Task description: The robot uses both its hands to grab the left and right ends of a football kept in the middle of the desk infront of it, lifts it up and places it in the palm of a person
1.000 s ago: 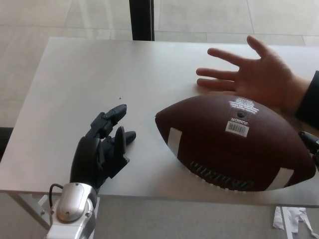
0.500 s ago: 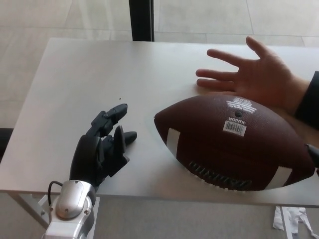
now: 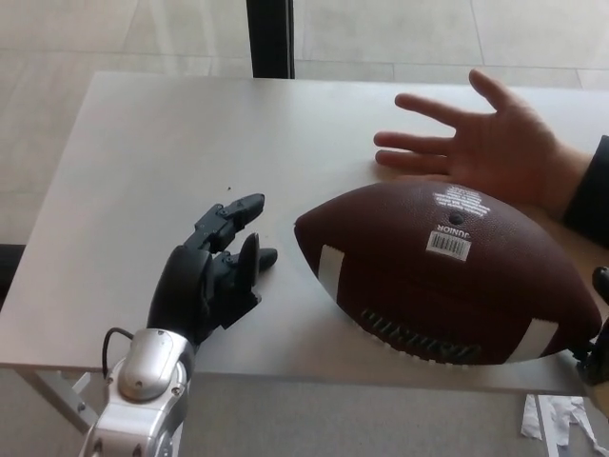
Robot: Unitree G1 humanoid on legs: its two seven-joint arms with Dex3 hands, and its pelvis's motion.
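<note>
On the table (image 3: 143, 162), the football (image 3: 447, 276) is flanked: the open-fingered left hand (image 3: 214, 281) has been moved nearer its left end, the right hand (image 3: 598, 328) barely seen, its fingers untellable, the person's palm (image 3: 500, 152) waiting behind.

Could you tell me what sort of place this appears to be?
Probably an office or lab lobby: a plain grey table stands on a pale tiled floor, with a dark post behind. A football lies on it.

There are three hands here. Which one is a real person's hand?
The person's hand, lying open, palm up, on the desk behind the football. The left hand and right hand are black robot hands.
</note>
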